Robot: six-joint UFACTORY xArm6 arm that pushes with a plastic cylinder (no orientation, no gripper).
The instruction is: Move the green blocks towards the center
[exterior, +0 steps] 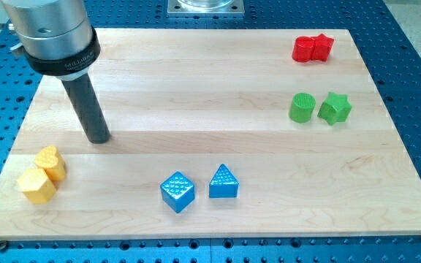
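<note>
Two green blocks, a cylinder (302, 107) and a star (335, 108), look light and slippery; my tip (99, 138) sits far off, touching nothing; no fingers here, so I'd push their far sides.

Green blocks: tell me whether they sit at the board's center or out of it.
Out of it. The green cylinder and green star sit side by side near the view's right edge; my tip is far left.
</note>
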